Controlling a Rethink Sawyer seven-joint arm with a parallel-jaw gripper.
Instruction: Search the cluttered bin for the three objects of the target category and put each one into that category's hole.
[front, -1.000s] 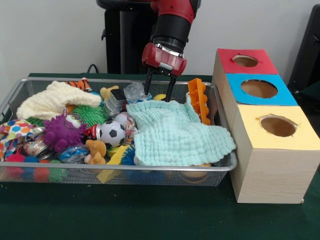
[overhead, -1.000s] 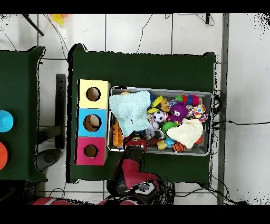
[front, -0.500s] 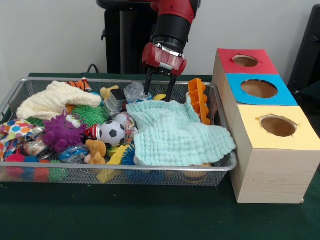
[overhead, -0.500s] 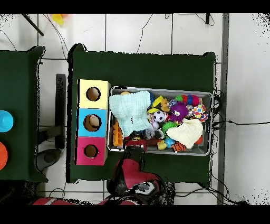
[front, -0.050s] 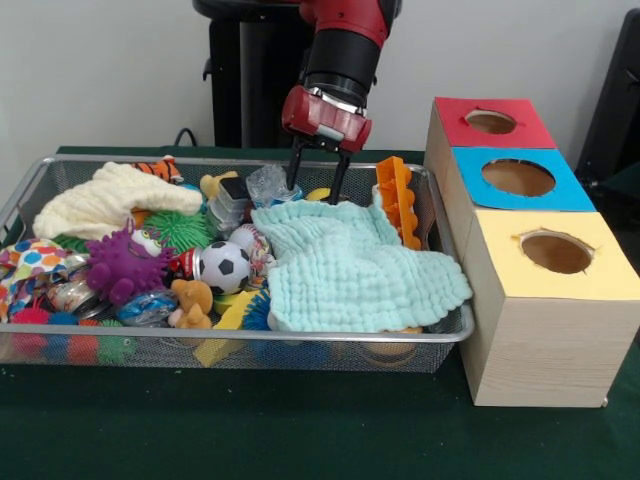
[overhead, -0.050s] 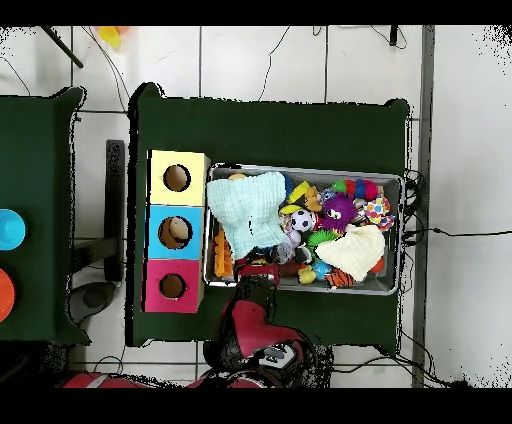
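1. Bin (front, -0.050s: 20, 215) contents: a wire-mesh tray packed with small toys and cloths. The target category is not stated, so the three wanted objects cannot be singled out; all candidates lie in the bin, none at the holes.

2. Likely handling, by judgement. The mint cloth (front, -0.050s: 350, 265) is soft, light and limp; it would drape and is best pinched at a raised fold. The soccer ball (front, -0.050s: 226, 266) looks smooth and round, apt to roll out of a pinch. The purple spiky toy (front, -0.050s: 125, 265) appears rubbery and yielding, with spikes that offer purchase. The orange comb-like piece (front, -0.050s: 398, 200) seems stiff plastic, graspable across its thin edge.

3. Boxes (front, -0.050s: 545, 300): red (front, -0.050s: 491, 121), blue (front, -0.050s: 518, 177) and yellow (front, -0.050s: 556, 252) holes stand just beside the bin.

4. Gripper (front, -0.050s: 318, 185): its two fingers are spread apart, pointing down over the far edge of the bin, above the back border of the mint cloth and beside a clear crinkled wrapper (front, -0.050s: 268, 185). It holds nothing; whether the tips touch the cloth cannot be told.
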